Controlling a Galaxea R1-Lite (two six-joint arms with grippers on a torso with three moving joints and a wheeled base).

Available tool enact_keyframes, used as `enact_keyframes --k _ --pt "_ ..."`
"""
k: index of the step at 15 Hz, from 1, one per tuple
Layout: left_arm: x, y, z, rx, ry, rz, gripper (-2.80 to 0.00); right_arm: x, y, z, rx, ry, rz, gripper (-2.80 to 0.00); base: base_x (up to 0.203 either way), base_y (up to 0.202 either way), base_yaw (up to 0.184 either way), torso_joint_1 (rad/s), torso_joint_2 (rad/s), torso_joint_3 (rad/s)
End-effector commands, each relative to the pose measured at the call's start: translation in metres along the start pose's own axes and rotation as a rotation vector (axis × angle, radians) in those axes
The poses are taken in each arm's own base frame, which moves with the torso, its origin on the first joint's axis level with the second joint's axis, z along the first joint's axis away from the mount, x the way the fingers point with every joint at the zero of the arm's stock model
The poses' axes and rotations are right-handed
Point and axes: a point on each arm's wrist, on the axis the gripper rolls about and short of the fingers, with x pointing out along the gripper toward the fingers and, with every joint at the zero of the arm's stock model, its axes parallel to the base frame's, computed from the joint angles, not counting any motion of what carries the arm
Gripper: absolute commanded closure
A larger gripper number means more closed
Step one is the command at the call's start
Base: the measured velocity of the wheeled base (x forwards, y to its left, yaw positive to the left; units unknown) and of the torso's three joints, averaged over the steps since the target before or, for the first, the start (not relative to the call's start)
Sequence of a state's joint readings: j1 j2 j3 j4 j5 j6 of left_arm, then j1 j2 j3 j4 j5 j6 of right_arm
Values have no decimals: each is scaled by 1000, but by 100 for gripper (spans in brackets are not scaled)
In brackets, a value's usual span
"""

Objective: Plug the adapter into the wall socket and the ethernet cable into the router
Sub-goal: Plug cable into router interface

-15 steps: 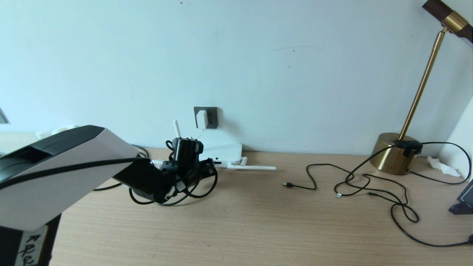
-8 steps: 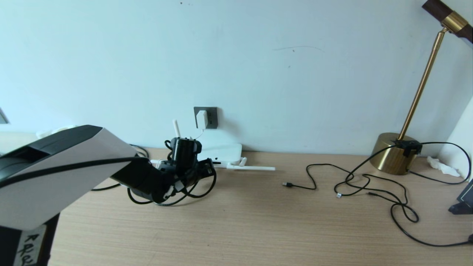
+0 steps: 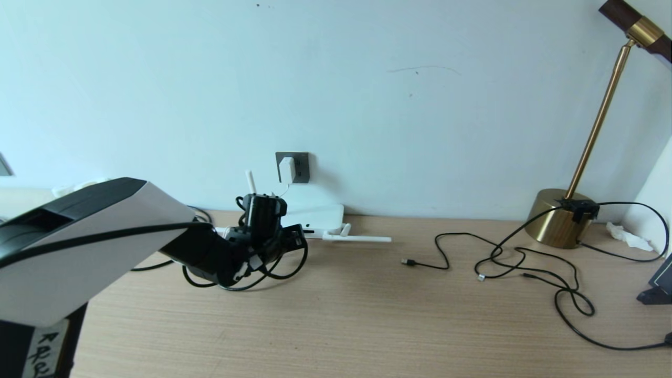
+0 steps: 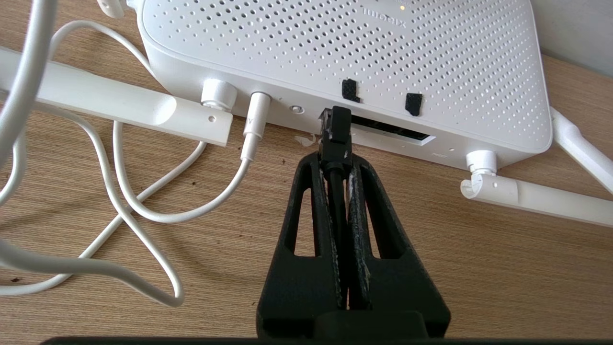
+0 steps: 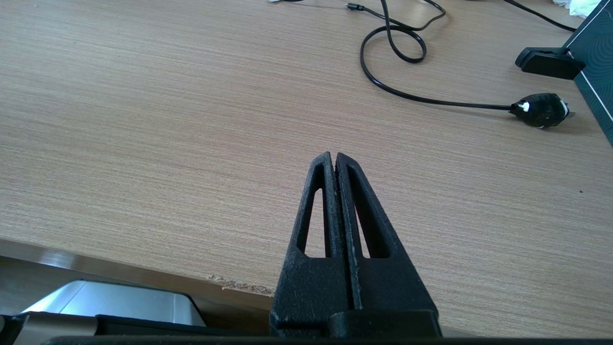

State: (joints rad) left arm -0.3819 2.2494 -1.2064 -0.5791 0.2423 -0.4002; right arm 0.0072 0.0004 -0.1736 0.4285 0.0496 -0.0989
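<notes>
The white adapter (image 3: 286, 169) sits in the dark grey wall socket (image 3: 299, 167) on the wall, and its thin cord hangs down to the router (image 3: 317, 214). My left gripper (image 3: 298, 234) is low over the table right in front of the router (image 4: 335, 43). It (image 4: 336, 163) is shut on the black ethernet cable (image 4: 336, 201) just behind the plug. The plug's tip (image 4: 335, 125) is at the left end of the router's dark port slot (image 4: 392, 134). How deep it sits is hidden. My right gripper (image 5: 334, 155) is shut on nothing, above the table's near edge.
A white cord (image 4: 251, 129) is plugged in beside the port and loops over the table. Antennas (image 4: 119, 100) lie flat on both sides. Thin black cables (image 3: 525, 262) sprawl at the right, near a brass lamp base (image 3: 556, 226) and a dark stand (image 3: 656, 289).
My left gripper has crept a little closer to the router with the cable in it. Everything else stays as it was.
</notes>
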Motion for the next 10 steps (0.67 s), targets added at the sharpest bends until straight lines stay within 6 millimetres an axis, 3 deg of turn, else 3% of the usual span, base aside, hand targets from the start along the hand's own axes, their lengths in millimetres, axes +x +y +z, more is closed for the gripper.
enact_keyframes --k 1,10 --pt "1 0 0 -3 -5 0 0 0 0 0 -1 2 2 0 0 0 0 0 0 0" --pt "9 2 -9 26 21 11 0 0 0 0 -1 2 2 0 0 0 0 0 0 0"
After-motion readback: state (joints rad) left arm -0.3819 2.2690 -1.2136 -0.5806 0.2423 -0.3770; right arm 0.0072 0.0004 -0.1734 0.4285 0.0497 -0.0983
